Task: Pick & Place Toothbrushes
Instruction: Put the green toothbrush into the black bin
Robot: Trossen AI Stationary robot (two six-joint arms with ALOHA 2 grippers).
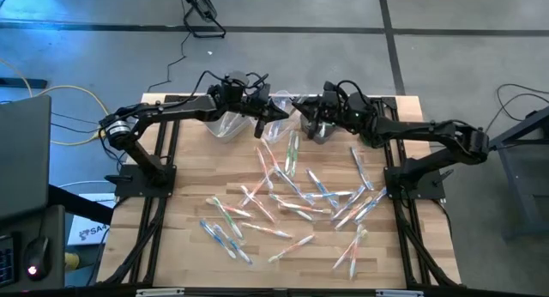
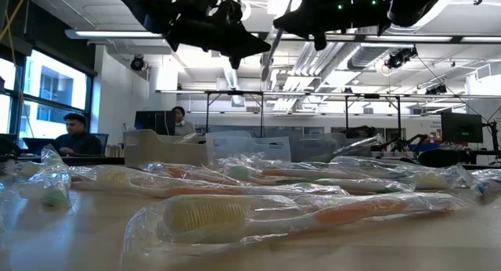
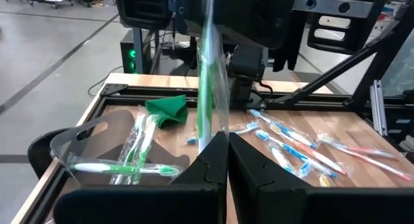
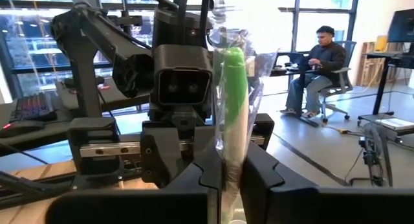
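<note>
One green toothbrush (image 4: pixel 234 101) in a clear wrapper stands nearly upright in the air over the table's far side, between my two grippers. My left gripper (image 3: pixel 226 149) comes from the table's left and is shut on it. My right gripper (image 4: pixel 229 175) comes from the right and is also shut on it. In the high view the two grippers meet at the toothbrush (image 1: pixel 287 108). Many more wrapped toothbrushes (image 1: pixel 292 194) lie loose on the wooden table top. My left gripper pinches the wrapped toothbrush's lower part (image 3: pixel 212 130) between its two fingers, coming level from the table's left. The toothbrush rises above the fingers, clear of the table. My right gripper pinches the same toothbrush higher up between its two fingers, level, from the table's right and facing the left gripper. The toothbrush stands upright above the fingers, lifted clear.
A clear bin (image 3: pixel 71 143) holding green toothbrushes sits below the right gripper at the far edge, with a small green object (image 3: pixel 167 111) beside it. Other clear bins (image 1: pixel 319 127) stand along the far edge. People sit at desks beyond the table (image 2: pixel 74 134).
</note>
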